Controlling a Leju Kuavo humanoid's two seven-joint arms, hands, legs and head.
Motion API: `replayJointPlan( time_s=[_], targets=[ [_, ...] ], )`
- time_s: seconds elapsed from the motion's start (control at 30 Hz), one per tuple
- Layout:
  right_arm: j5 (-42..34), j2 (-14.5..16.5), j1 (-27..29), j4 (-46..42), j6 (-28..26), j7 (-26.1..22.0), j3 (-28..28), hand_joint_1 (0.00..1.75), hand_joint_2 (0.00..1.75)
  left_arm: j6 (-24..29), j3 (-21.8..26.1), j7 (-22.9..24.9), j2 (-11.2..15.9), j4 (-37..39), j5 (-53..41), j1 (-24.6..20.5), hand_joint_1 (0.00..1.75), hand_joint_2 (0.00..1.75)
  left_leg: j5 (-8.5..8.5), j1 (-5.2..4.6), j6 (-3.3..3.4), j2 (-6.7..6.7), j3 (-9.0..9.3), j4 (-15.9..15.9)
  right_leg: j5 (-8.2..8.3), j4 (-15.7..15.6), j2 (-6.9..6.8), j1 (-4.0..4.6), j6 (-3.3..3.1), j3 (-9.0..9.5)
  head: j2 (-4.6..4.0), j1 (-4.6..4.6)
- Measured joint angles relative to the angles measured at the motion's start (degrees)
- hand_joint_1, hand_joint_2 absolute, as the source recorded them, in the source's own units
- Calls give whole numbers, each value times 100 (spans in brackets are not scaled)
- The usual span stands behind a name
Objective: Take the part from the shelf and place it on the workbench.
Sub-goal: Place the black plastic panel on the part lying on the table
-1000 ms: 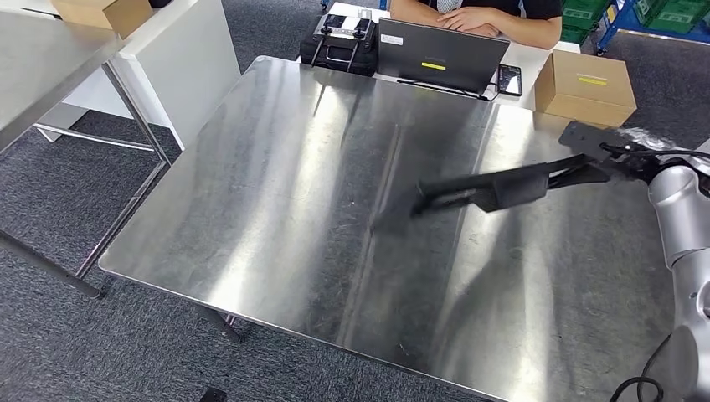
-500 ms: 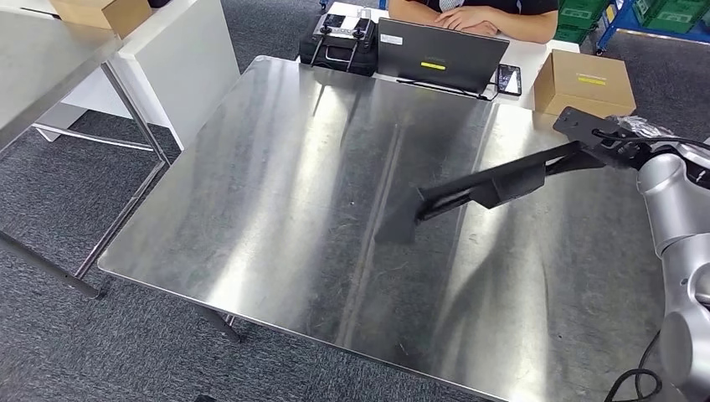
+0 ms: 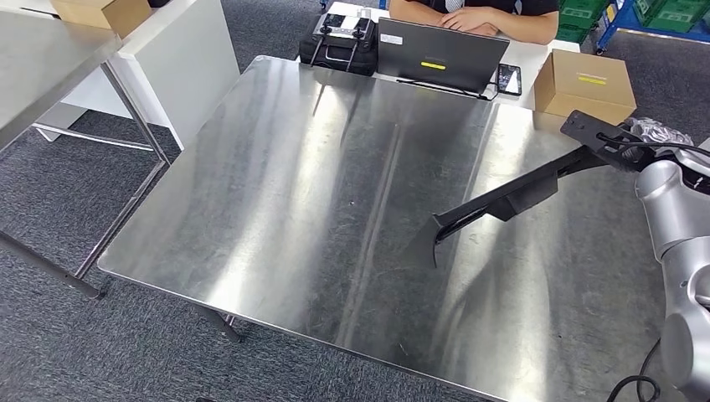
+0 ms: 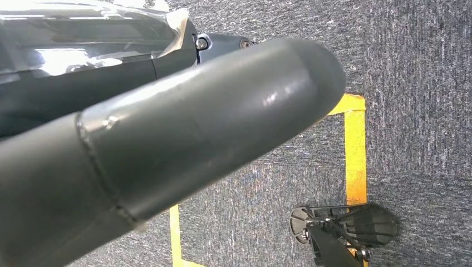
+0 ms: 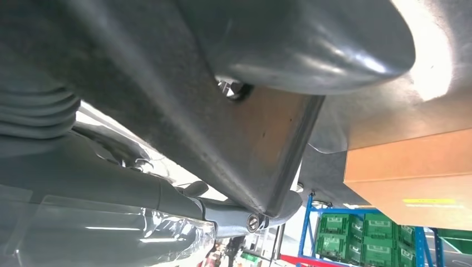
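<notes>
The part [image 3: 511, 197] is a broad black panel with cut-outs and a bent edge, seen nearly edge-on. My right hand [image 3: 640, 142] grips its right end above the right side of the steel workbench [image 3: 293, 193]. The panel slants down across the bench, its far end low over the surface near the middle; I cannot tell whether it touches. In the right wrist view the part lies pressed under my thumb [image 5: 311, 39]. My left hand [image 4: 167, 144] hangs over grey carpet with nothing in it.
At the bench's far edge stand a laptop [image 3: 441, 57], a black case [image 3: 342, 42], a phone [image 3: 509, 79] and a cardboard box [image 3: 584, 86]. A person [image 3: 477, 17] sits behind the laptop. A white table [image 3: 167, 50] stands to the left.
The part's far end has swung rightward and toward me and dropped closer to the bench. My right hand has stayed near the bench's right edge, still gripping it.
</notes>
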Motion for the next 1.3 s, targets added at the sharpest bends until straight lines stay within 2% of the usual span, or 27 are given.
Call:
replayJointPlan(
  time_s=[0.13,0.2,0.27,0.37,0.43,0.57,0.67,0.73,0.77,0.83,0.93,0.97,1.0,1.03,1.07,1.1,1.2,1.23,1.3],
  targets=[
    [-120,-40,-1,26,276,-115,-12,0,0,40,8,24,4,0,-18,-1,0,0,0,-1,0,-2,0,0,0,0,-1,-1,0,-1,0,-1],
    [-167,-97,17,25,65,-61,-34,0,0,66,27,26,8,-1,-51,-1,0,0,0,-1,1,-9,0,1,-1,-1,-7,-2,-1,-14,0,-1],
    [-308,-207,30,15,50,-160,-96,0,0,67,45,24,13,-1,-99,-2,0,0,-1,0,0,-17,1,1,-2,-2,-12,-2,-2,-19,0,-1],
    [-448,-404,131,-40,316,-253,-199,0,0,55,50,46,20,0,-173,-10,0,0,-4,-2,-1,-21,-1,1,-3,-2,-12,-3,-2,3,0,2],
    [-603,-537,191,-52,849,-388,-256,0,0,36,50,68,29,-1,-233,-14,0,0,-4,-6,0,-16,-1,1,-1,-2,-10,-4,0,1,-1,1],
    [-1193,-852,295,-78,2294,-928,-317,0,0,-39,50,148,61,0,-378,-29,0,0,-5,-8,1,-19,-2,2,0,-2,-11,-4,1,2,0,0],
    [-1583,-1069,337,-234,2589,-1085,-334,0,0,-118,50,246,89,0,-468,-2,0,0,-6,-8,0,-15,-4,1,-1,-2,-9,-3,2,2,-1,-1],
    [-1797,-1157,389,-420,2328,-1055,-351,0,0,-196,50,269,100,0,-516,11,0,0,-8,-5,-2,-5,-1,0,-1,-2,-4,-1,1,1,-1,-1],
    [-1846,-1186,455,-541,2012,-1008,-371,0,0,-237,50,248,102,0,-536,13,0,0,-9,-3,-2,-3,0,0,-1,-2,-2,0,1,2,0,0],
    [-1609,-1189,671,-822,833,-768,-436,0,0,-308,50,158,100,0,-586,13,0,0,-9,0,-3,-9,1,-1,-2,-2,-4,3,1,7,0,1],
    [-769,-1030,1002,-1099,-1551,-290,-533,0,0,-352,50,21,91,0,-676,11,0,0,-9,2,-3,-5,2,-1,-3,-2,-2,4,0,7,-1,-1],
    [-558,-967,1066,-1120,-2077,-226,-548,0,0,-356,50,-4,90,0,-706,2,0,0,-9,2,-3,2,3,-1,-3,-2,2,4,0,5,-1,-1],
    [-394,-915,1101,-1116,-2315,-230,-551,0,0,-362,50,-16,89,0,-730,-11,0,0,-10,2,-3,8,4,-2,-3,-2,5,4,0,5,-1,-2],
    [-258,-871,1111,-1096,-2267,-265,-544,0,0,-369,50,-16,89,0,-749,-25,0,0,-10,2,-3,10,5,-2,-3,-1,6,5,0,6,-1,-1],
    [-149,-828,1091,-1060,-1896,-323,-529,0,0,-375,52,-5,89,0,-750,-38,0,0,-9,2,-3,10,5,-3,-3,-1,7,5,0,7,0,1],
    [-67,-778,1036,-1012,-1296,-379,-508,0,0,-378,60,14,90,0,-743,-45,0,0,-9,1,-3,13,4,-3,-2,0,10,5,0,9,0,1],
    [90,-484,734,-804,949,-433,-371,0,0,-365,150,95,90,0,-664,-58,0,0,-9,1,-3,40,8,-3,1,1,28,6,1,5,-1,1],
    [125,-363,639,-736,1416,-433,-312,0,0,-359,188,115,90,0,-636,-64,0,0,-8,2,-4,47,10,-3,2,1,33,6,2,2,-1,-1],
    [173,-161,481,-642,1706,-428,-217,0,0,-357,255,149,89,0,-596,-74,0,0,-5,3,-4,39,11,-2,1,2,27,6,1,4,-1,-2]
  ],
)
